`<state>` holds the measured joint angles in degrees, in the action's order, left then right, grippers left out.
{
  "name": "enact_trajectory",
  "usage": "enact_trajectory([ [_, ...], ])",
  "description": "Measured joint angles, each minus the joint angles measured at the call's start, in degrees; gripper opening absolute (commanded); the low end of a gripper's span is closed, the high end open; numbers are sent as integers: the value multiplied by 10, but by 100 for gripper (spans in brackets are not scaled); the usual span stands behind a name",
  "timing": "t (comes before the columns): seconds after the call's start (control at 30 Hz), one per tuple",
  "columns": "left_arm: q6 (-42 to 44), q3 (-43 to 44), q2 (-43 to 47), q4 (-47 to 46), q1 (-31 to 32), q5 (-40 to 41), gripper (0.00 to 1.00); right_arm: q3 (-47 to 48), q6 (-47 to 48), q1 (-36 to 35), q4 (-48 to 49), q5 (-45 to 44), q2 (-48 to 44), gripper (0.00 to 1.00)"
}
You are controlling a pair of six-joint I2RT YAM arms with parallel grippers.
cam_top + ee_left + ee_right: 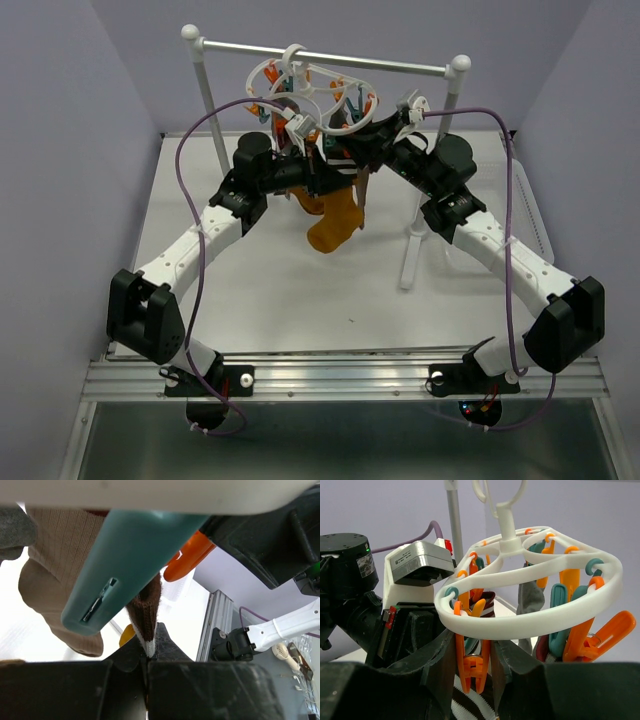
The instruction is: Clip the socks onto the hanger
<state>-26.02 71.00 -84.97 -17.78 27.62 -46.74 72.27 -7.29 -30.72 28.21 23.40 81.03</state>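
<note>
The white ring hanger (pixel 318 95) hangs by its hook from the rack's crossbar. Both grippers are up under it. My left gripper (pixel 148 652) is shut on the white-edged tip of a dark brown sock (pixel 145 605), right under a big teal clip (pixel 125 560). My right gripper (pixel 472 652) has its fingers (pixel 437 667) pressed on either side of an orange clip (pixel 472 667) on the ring's (pixel 530 622) near rim; a brown-and-white striped sock (pixel 470 707) lies just below the clip. A mustard-orange sock (pixel 335 228) hangs below the hanger. A grey sock (pixel 530 600) hangs clipped inside the ring.
The white two-post rack (pixel 410 245) with its metal crossbar (pixel 400 66) stands at the back of the table. A tan sock (pixel 55 580) hangs left of the teal clip. A pale bin (pixel 535 225) sits at the table's right edge.
</note>
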Motion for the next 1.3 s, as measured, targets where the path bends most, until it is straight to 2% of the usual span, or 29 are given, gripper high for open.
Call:
enact_trajectory([
  [0.43, 21, 0, 4, 19, -2, -15, 0, 0, 0, 0, 8, 24, 1, 1],
  [0.8, 22, -2, 7, -1, -3, -63, 0, -2, -1, 0, 32, 40, 1, 1],
  [1.3, 24, -2, 9, 1, -3, -44, 0, -20, -5, 0, 42, 57, 0, 1],
])
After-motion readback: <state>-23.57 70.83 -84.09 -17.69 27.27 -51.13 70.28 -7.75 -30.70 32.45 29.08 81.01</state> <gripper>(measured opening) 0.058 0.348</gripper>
